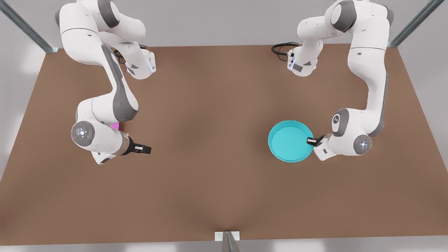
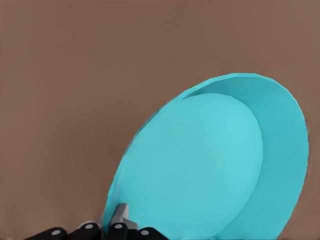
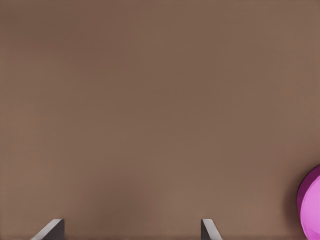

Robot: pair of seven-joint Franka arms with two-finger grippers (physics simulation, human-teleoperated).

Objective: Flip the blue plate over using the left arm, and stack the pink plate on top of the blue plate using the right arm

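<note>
Step in hand: the flip. The left gripper (image 1: 312, 141), on the arm at the front view's right, has the blue plate (image 1: 289, 141) by its rim, hollow side up.

Blue plate: on the brown table (image 1: 210, 157), toward the front view's right. In the left wrist view the blue plate (image 2: 210, 165) looks tilted, though I cannot say whether any edge has left the table.

Left jaws: closed down on the plate's rim, a finger on each side of the wall (the left gripper (image 2: 114, 225) is cut off by the picture's edge, so only the tips can be judged).

Right gripper (image 1: 141, 148): at the front view's left, low over bare table, waiting. Its two fingertips (image 3: 50, 229) stand wide apart with nothing between them.

Pink plate: a sliver of the pink plate (image 1: 115, 126) peeks out from under the right arm's forearm; the right wrist view catches one curved edge of the pink plate (image 3: 311, 202). It sits just beside that gripper, not in it.

Next move, as I judge it: lift the held rim and roll the wrist until the flat underside faces up, then let go cleanly. Only after that should the right arm go for the pink one.

Hard to make out: most of the pink plate, and which way up it lies.
</note>
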